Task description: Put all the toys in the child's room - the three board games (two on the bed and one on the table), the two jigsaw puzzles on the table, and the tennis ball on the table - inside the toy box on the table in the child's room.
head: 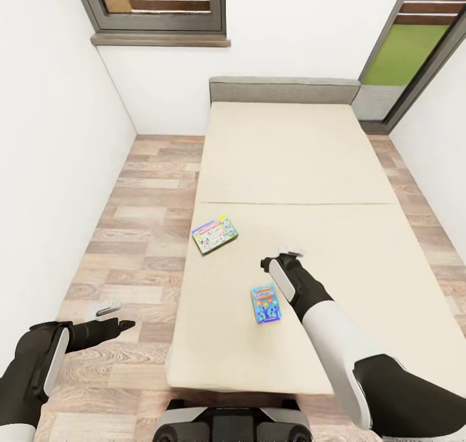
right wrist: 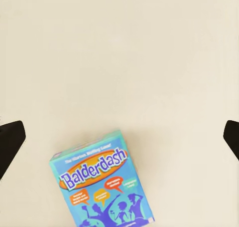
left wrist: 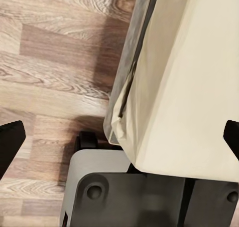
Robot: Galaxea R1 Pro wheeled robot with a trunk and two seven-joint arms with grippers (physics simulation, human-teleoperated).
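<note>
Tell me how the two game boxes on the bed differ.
The blue board game is smaller and portrait-shaped, lying nearer the robot beside the right claw. The green-pink board game is wider, landscape, skewed, near the bed's left edge. Both lie flat on the bed, ungrasped.

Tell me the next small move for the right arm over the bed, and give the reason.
Probably shift the right pincer back toward the robot and down over the blue board game, then close on it. Its fingers are spread wide and hold nothing, and the box lies flat on the bed, off centre between them in the right wrist view. The green-pink board game lies farther away.
</note>
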